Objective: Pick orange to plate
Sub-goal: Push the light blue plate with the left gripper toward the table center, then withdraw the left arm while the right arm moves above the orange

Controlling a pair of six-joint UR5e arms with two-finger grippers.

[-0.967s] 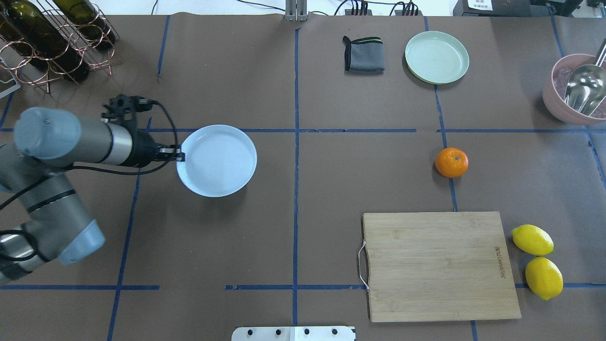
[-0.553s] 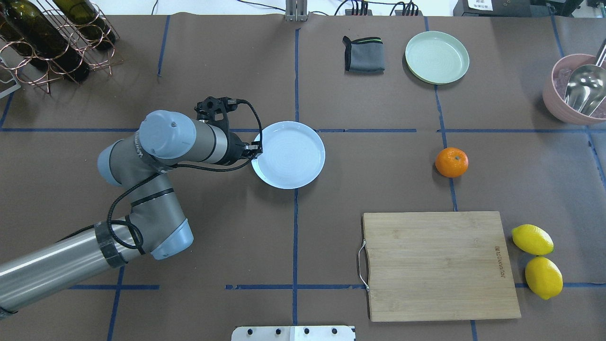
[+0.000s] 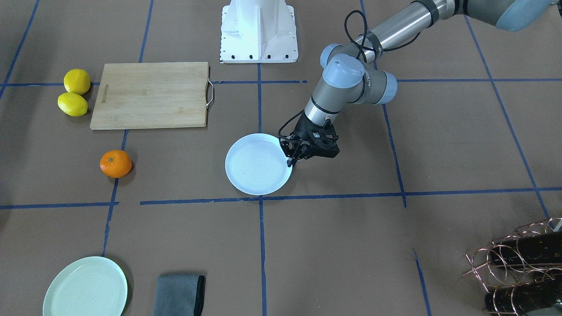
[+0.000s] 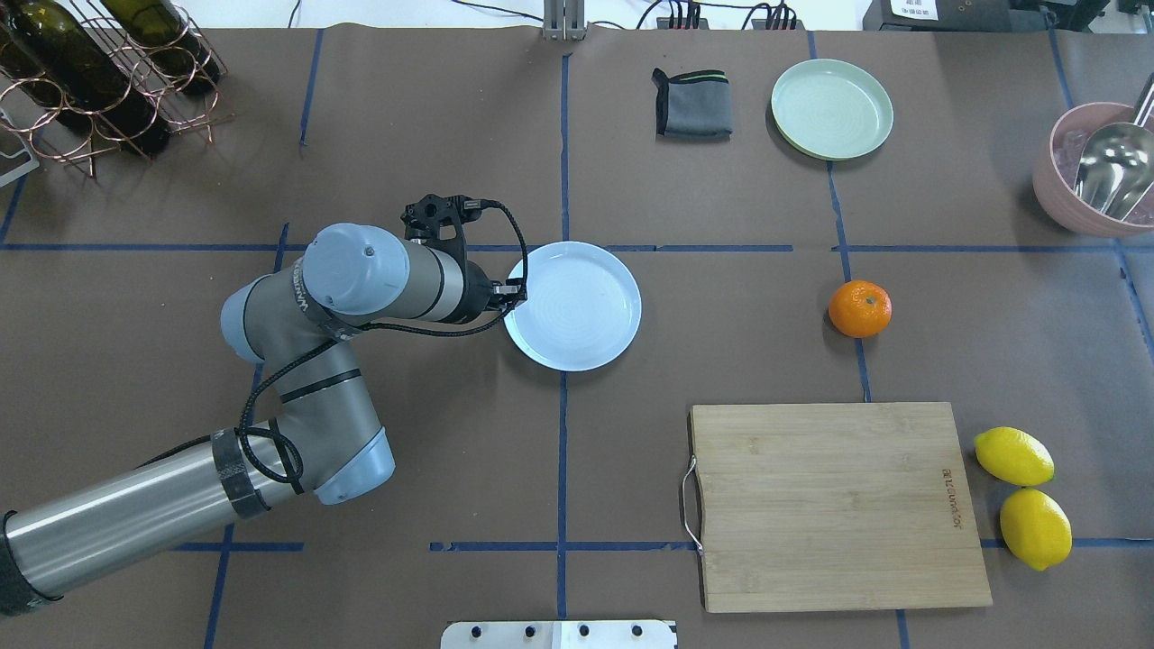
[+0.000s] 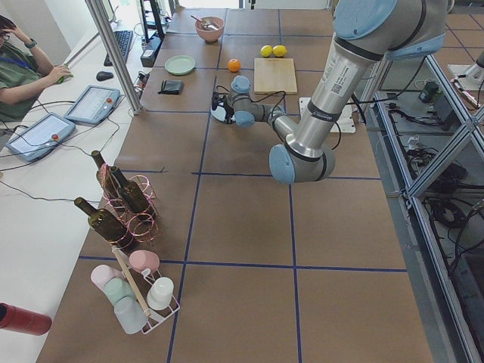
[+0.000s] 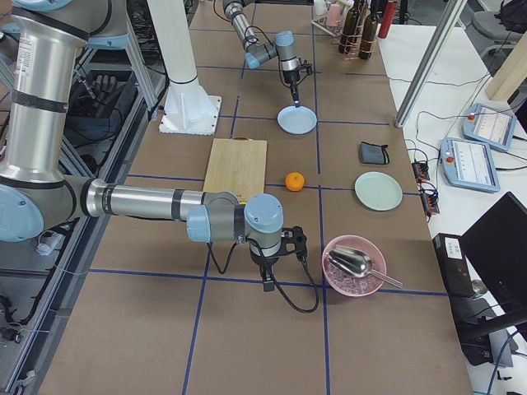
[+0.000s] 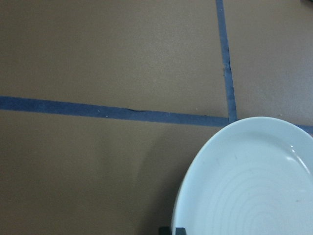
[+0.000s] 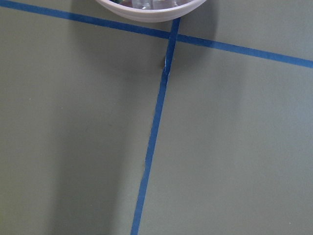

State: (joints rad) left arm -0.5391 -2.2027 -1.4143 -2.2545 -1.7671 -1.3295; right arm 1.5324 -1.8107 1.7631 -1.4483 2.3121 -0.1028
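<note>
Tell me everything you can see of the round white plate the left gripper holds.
The round white plate is faintly bluish, with a raised rim and concentric rings inside. It is empty and level, near the middle of the brown table, over crossing blue tape lines. The left gripper pinches its rim.

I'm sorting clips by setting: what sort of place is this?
Probably a robotics lab's data-collection cell: a paper-covered table gridded with blue tape, an operator at touchscreen consoles alongside, and household props such as the orange and plate.
</note>
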